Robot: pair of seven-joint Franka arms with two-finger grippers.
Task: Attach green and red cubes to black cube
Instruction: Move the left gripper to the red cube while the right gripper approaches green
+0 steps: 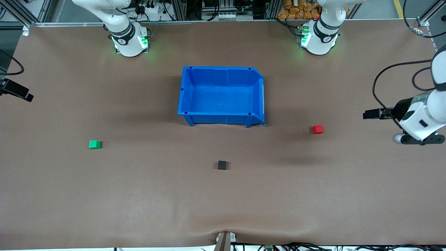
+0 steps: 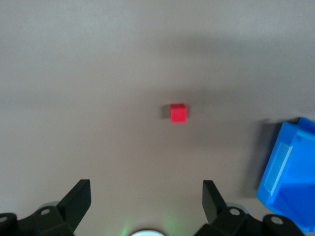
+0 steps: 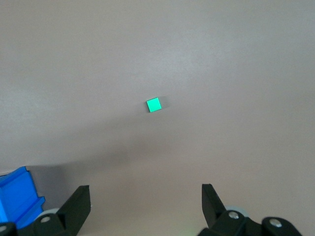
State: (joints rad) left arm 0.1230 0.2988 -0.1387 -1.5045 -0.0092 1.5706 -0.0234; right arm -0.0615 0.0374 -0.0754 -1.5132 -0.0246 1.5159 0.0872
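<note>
From the front, nothing is joined yet: the black cube [image 1: 222,165] sits alone on the tabletop [image 1: 139,195], nearer the camera than the blue bin [image 1: 221,96]. The green cube [image 1: 94,144] lies well off it toward my right arm's end, the red cube [image 1: 317,129] toward my left arm's. Both attachments remain.

In my left wrist view, my left tool [image 2: 146,196] hangs wide open and empty over the red cube [image 2: 178,112], square-on; being a cube, it has no long axis.

In my right wrist view, my right tool [image 3: 146,199] is likewise spread and empty over the green cube [image 3: 154,104], turned slightly askew.

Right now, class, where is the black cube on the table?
In the front view, the black cube sits alone on the brown table, nearer the camera than the blue bin, roughly between the green cube and the red cube.
</note>
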